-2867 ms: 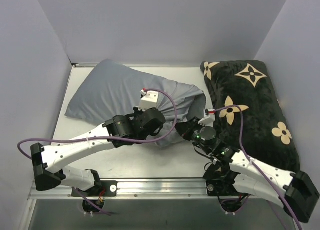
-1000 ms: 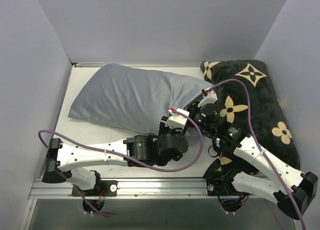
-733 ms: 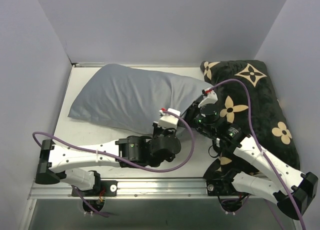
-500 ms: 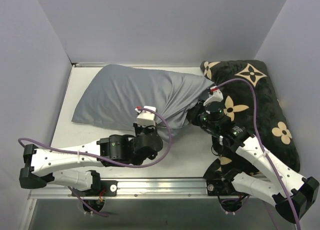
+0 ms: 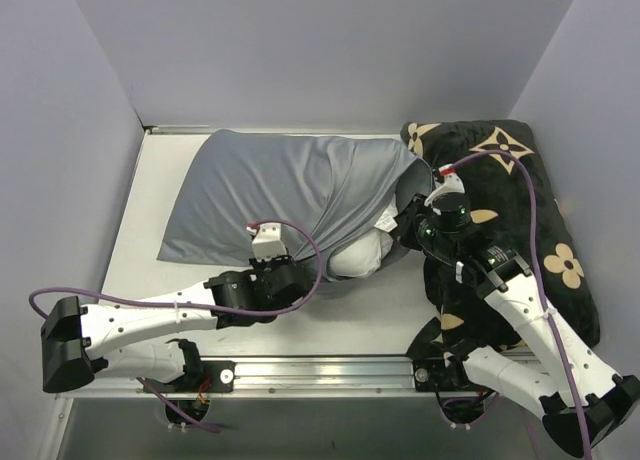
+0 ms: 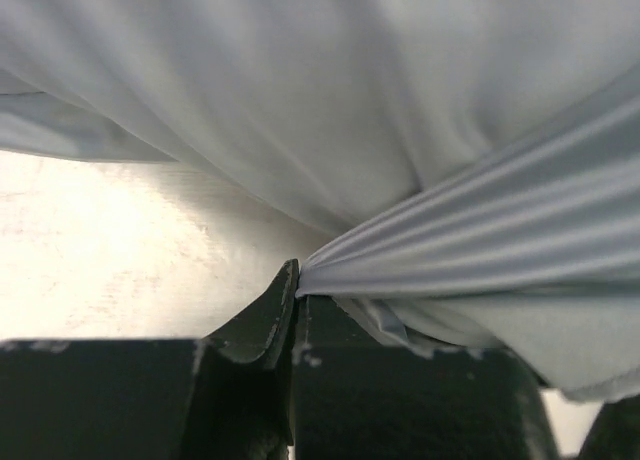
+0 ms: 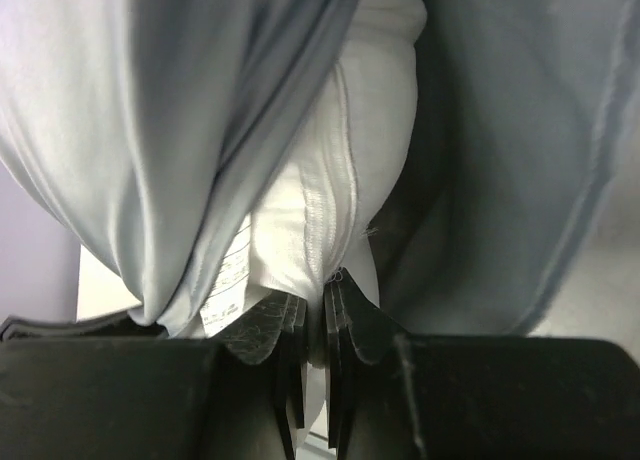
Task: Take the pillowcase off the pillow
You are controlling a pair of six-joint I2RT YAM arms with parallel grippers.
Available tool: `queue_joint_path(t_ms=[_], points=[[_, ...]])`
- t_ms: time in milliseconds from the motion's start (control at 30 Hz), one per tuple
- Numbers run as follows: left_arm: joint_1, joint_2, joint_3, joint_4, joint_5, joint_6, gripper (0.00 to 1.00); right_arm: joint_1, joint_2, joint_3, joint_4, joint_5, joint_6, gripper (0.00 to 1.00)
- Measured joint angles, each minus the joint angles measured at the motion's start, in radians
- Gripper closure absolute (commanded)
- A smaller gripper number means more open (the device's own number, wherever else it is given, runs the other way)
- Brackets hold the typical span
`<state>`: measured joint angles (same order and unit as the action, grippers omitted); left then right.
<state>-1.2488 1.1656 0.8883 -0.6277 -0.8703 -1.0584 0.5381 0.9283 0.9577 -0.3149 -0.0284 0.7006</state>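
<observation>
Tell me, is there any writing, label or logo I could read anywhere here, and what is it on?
On the small white tag sewn to the white pillow: printed lines, too blurred to read.
On the black cushion: only tan flower shapes, no letters.
No other words, brands or numbers can be read in any view.

Fixed overhead view looking down on the whole table (image 5: 155, 195), two wrist views low and very close, all sharing the grey pillowcase (image 5: 280, 180).

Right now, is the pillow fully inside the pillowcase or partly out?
Partly out: white pillow shows past the mouth of the pillowcase; the rest is covered.
</observation>
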Motion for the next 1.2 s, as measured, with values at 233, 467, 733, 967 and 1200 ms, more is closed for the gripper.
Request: queue_joint_path(t_ms=[233,467,733,967,1200], points=[[0.214,0.02,0.004,0.043,0.061,-0.039,1.0,-0.097,-0.033,0.0,-0.036,-0.124,0.012,1.0],[0.423,0.177,0.146,0.048,0.092,-0.016,1.0,-0.121,-0.071,0.003,-0.03,-0.26,0.044,1.0],[0.626,0.326,0.354,0.093,0.146,0.139,1.0,-0.035,-0.05,-0.002,0.083,-0.352,0.064,1.0],[0.693,0.464,0.439,0.115,0.162,0.283,0.92,0.149,0.06,-0.06,0.194,-0.324,0.045,1.0],[0.721,0.363,0.115,0.319,0.309,0.352,0.28,0.217,0.175,-0.115,0.243,-0.318,0.046,1.0]])
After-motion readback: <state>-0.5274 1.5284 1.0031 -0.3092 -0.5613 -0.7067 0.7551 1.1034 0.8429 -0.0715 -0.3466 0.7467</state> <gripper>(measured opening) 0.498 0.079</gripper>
